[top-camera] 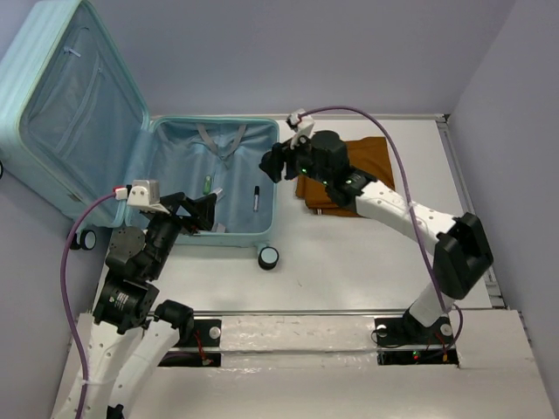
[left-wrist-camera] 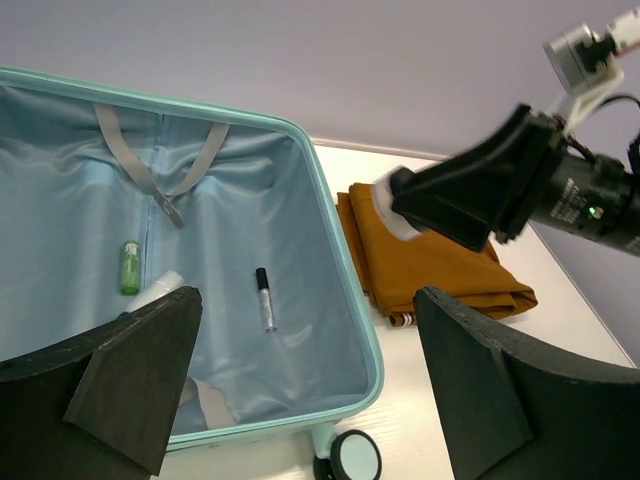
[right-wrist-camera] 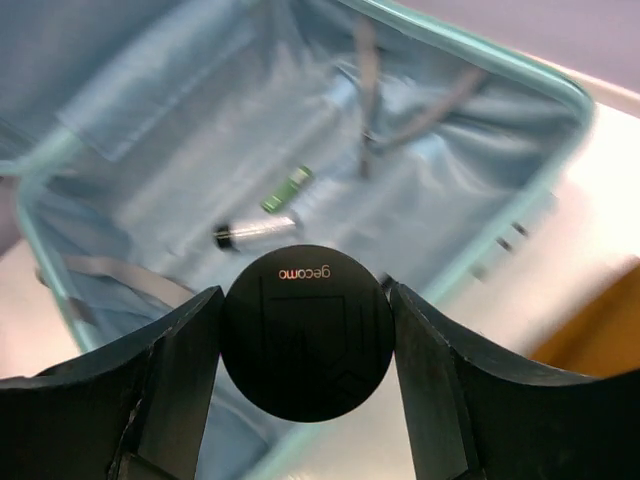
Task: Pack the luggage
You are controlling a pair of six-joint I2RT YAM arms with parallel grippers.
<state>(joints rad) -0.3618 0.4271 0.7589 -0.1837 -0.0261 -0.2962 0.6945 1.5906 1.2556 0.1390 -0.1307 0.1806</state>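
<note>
1. Counted from the near edge outward: two arms, each with one claw. There is one suitcase [top-camera: 175, 166], with three small things inside it, and one folded brown cloth [top-camera: 371, 153] lies on the table [top-camera: 367, 262].
2. The three things are a green bottle [top-camera: 208, 183], a white tube [left-wrist-camera: 160, 290] just beside it, and a black-capped tube [top-camera: 256, 197] apart to the right.
3. Two grey straps [left-wrist-camera: 160, 165] hang from the far wall of the suitcase.
4. The left claw [top-camera: 196, 214] has its fingers wide apart, with nothing between them.
5. The right claw [right-wrist-camera: 305, 292] is clamped on a round black disc [right-wrist-camera: 307, 345], which touches both fingers.
6. The right wrist view shows the disc. That view is blurred, and the green bottle [right-wrist-camera: 287, 188] and one black-capped tube [right-wrist-camera: 255, 232] are all I can make out inside the suitcase.
7. The top view shows the raised lid [top-camera: 79, 105], which leans up at the far left.
8. The left wrist view shows one wheel [left-wrist-camera: 350, 460] under the near corner. It also shows the cloth [left-wrist-camera: 430, 265] lying just beside the right wall.
9. The suitcase lies open on the left half of the table. The left claw hangs over its near wall, and the tray spreads out beyond it.
10. The right claw hangs above the right rim, towards the far corner, between the tray and the cloth.
</note>
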